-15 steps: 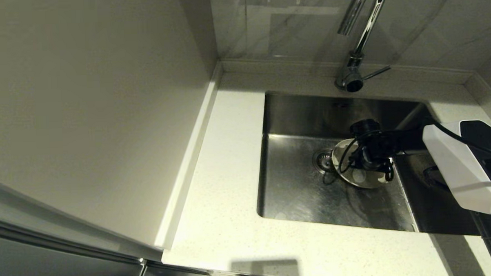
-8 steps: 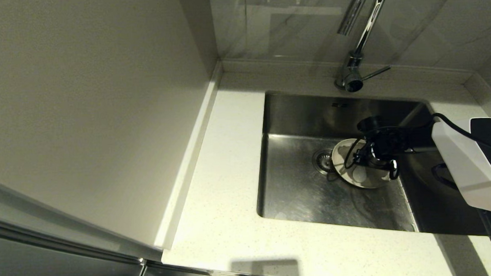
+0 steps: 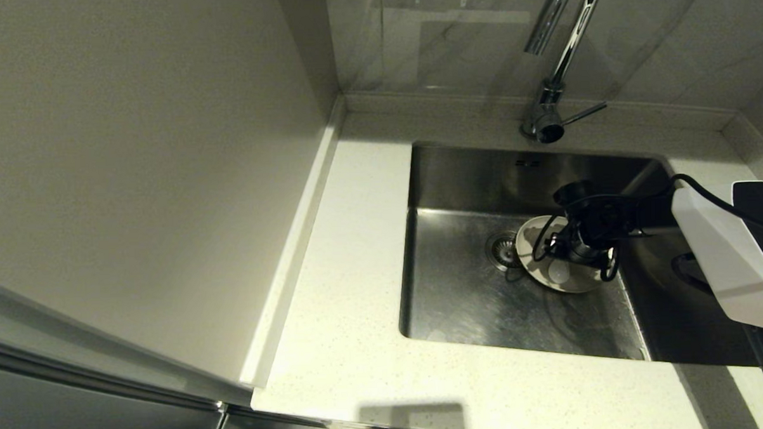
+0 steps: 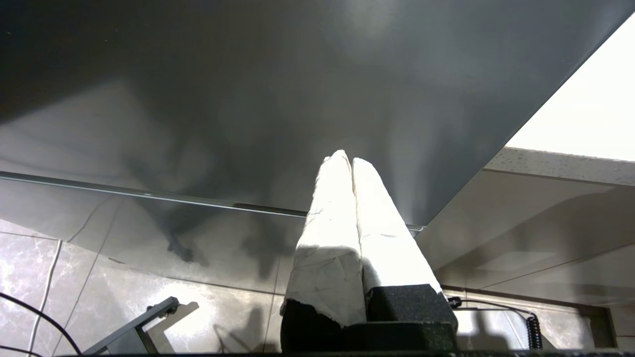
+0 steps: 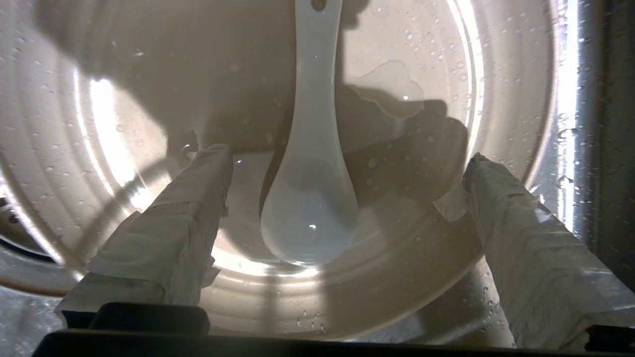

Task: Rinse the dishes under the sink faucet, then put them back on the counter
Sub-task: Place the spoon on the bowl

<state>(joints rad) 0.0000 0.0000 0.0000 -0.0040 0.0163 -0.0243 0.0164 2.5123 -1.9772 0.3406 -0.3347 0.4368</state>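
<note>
From your head view, the sink [image 3: 461, 313] is the landmark: it is sunk into the table [image 3: 348, 342], with the faucet [image 3: 551, 75] standing at its back edge and the spout reaching out over the basin. The drain [image 3: 501, 248] sits on the sink floor near the middle. Just right of the drain lies the plate [image 3: 539, 269], flat on the sink floor, its rim close against the strainer. Your right arm reaches in over the sink's right side, and the right end effector [image 3: 576, 258] hangs directly above the plate, hiding most of it. The bowl does not show here.

Your left wrist view shows the left end effector [image 4: 351, 163] with its two taped fingers pressed together on nothing, parked down beside a dark cabinet front, well away from the sink.

In your right wrist view, the right end effector [image 5: 347, 163] points down into the plate [image 5: 124, 99], fingers spread wide apart. The spoon [image 5: 310, 188] lies in the wet plate between them, touching neither, its handle pointing away from the wrist. Water drops and a small puddle cover the plate.
</note>
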